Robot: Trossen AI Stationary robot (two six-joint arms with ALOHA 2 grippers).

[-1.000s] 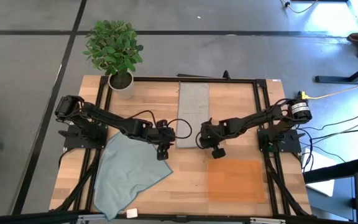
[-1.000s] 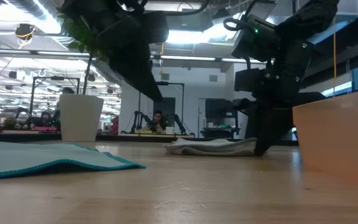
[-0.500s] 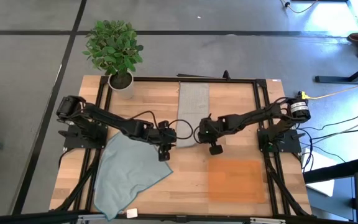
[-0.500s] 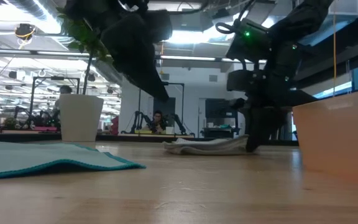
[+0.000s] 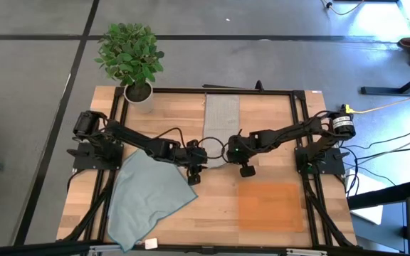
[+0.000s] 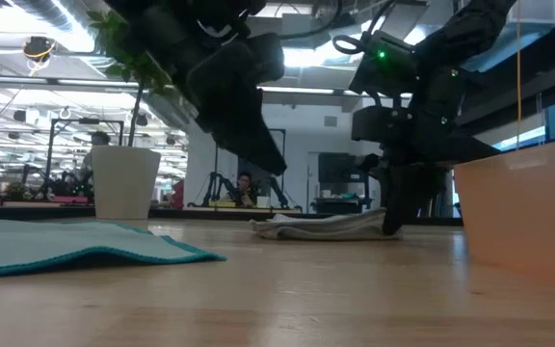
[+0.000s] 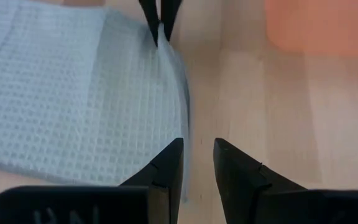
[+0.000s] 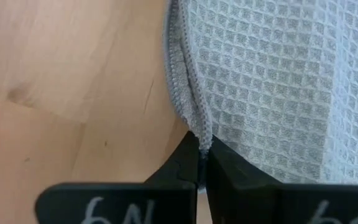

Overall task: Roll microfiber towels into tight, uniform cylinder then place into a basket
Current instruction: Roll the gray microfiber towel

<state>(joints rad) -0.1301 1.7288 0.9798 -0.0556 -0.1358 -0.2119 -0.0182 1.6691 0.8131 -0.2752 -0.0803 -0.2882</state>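
Grey-beige towel (image 5: 221, 121): lying as a long folded strip down the middle of the table (image 5: 262, 128), far end at the back rail, near end bunched between the two hands; seen in the low view (image 6: 328, 226) as a low rumpled heap.
Right hand (image 5: 228, 153): down at the near right corner of the grey-beige towel; fingers pressed together on the hemmed edge of the waffle cloth, as the right wrist view (image 8: 201, 163) shows, with the hem pinched between the tips.
Left hand (image 5: 205, 158): just beside the near left edge of the same towel, close to the right hand; fingers a little apart, nothing between them, tips over the towel's edge and the bare wood in the left wrist view (image 7: 197, 163).
Blue-grey towel (image 5: 148, 199): spread flat and skewed on the front left part of the table, well apart from the other towel; in the low view (image 6: 75, 246) a thin teal sheet with a raised edge.
Basket (image 5: 269, 206): orange-brown rectangle at the front right of the table, near the right hand but not touching it; nothing seen inside; its wall rises at the right of the low view (image 6: 523, 212).
Plant (image 5: 130, 53): leafy, in a white pot (image 5: 139, 96) at the back left corner of the table.
Room beyond: a person (image 6: 246, 188) far off behind the table in the low view.
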